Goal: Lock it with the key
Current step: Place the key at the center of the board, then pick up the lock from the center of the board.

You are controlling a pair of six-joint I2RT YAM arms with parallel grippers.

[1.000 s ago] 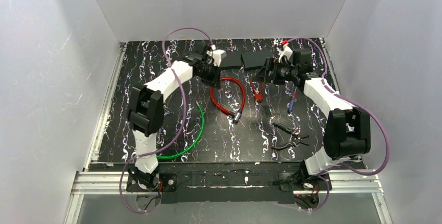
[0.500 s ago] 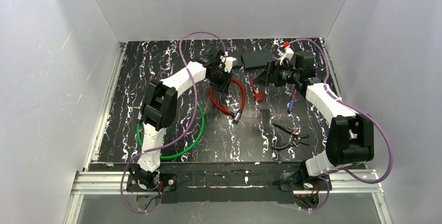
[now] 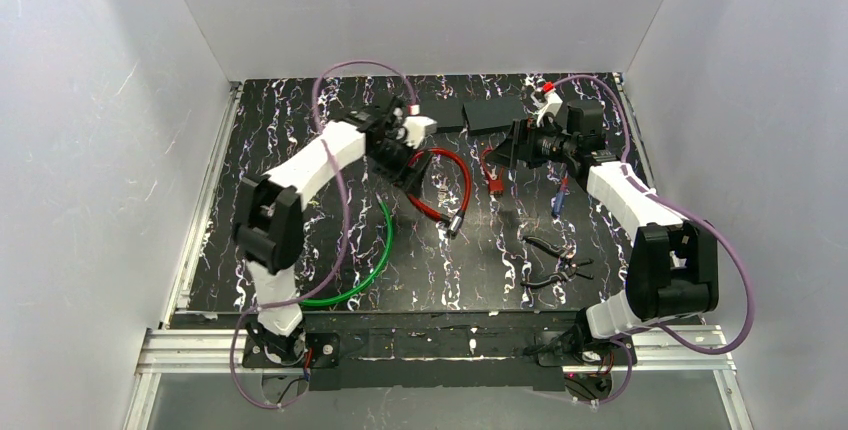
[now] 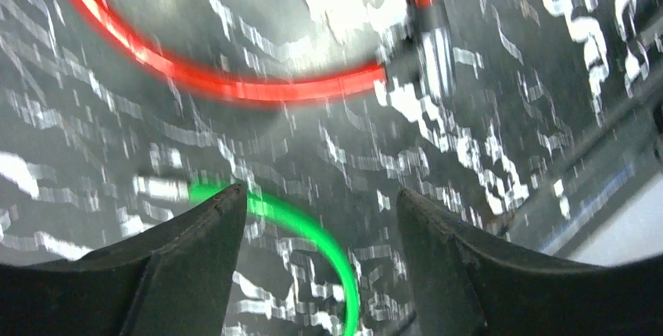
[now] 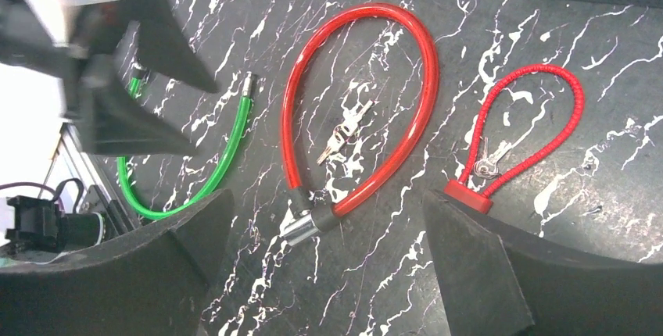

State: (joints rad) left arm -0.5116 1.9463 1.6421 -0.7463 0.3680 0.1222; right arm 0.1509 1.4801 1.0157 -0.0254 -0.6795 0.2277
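Note:
The large red cable lock [image 3: 468, 182] lies in a loop mid-table, its silver cylinder [image 5: 301, 225] at the near end. A small bunch of keys [image 5: 344, 131] lies on the table inside the loop. My left gripper [image 3: 403, 157] hovers over the loop's left side. It is open, with nothing between its fingers. In the left wrist view, blurred, the left gripper [image 4: 320, 194] looks down on the red cable [image 4: 234, 86] and the green cable [image 4: 313, 230]. My right gripper [image 5: 327, 195] is open and empty, hanging right of the loop [image 3: 512, 145].
A small red cable lock [image 5: 575, 109] with its own keys [image 5: 485, 166] lies right of the big loop. A green cable [image 3: 385, 240] curves at the near left. Pliers [image 3: 555, 260], a blue tool [image 3: 560, 195] and a black box [image 3: 495, 113] lie nearby.
My left gripper has gone from shut to open. Its arm swung right, then back left over the red loop. The right arm has hardly moved.

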